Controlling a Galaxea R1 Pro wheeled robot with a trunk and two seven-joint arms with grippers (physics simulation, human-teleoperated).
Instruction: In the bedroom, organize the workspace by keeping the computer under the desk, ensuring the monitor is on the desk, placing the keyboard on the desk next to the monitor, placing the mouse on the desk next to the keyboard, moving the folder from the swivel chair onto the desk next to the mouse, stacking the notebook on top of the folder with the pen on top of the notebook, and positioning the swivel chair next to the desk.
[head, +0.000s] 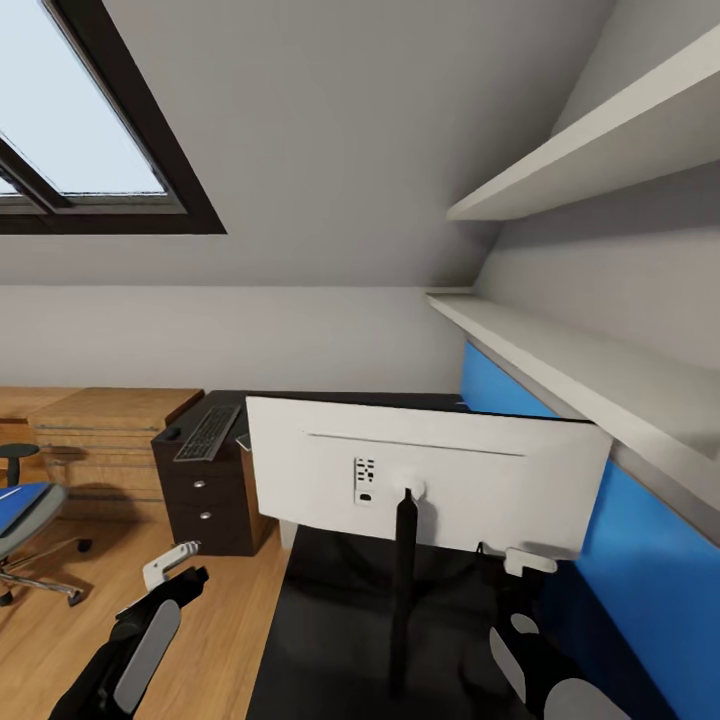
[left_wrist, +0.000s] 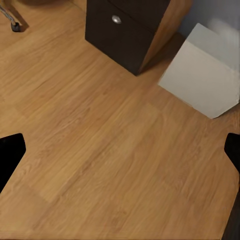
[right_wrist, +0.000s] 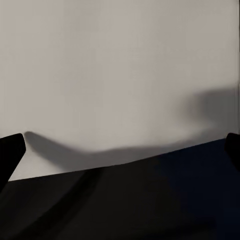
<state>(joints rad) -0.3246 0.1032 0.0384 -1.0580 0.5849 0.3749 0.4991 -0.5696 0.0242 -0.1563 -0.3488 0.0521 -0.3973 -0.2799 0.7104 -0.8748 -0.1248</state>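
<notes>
1. The monitor (head: 425, 480) stands on the black counter (head: 330, 620), its pale back facing the camera.
2. The keyboard (head: 208, 432) lies on the counter's far end, above the dark drawers (head: 205, 495), with the mouse (head: 172, 433) just beside it.
3. The chair (head: 25, 525), well off to the left, carries the blue folder (head: 18, 503).
4. The left hand (head: 175, 568) hangs spread over the wood floor (left_wrist: 100, 150), near the computer (left_wrist: 202, 75).
5. The right hand (head: 525, 590) is spread by the monitor's back.

No readable text anywhere; the monitor (head: 430, 478) back's small markings are illegible.
</notes>
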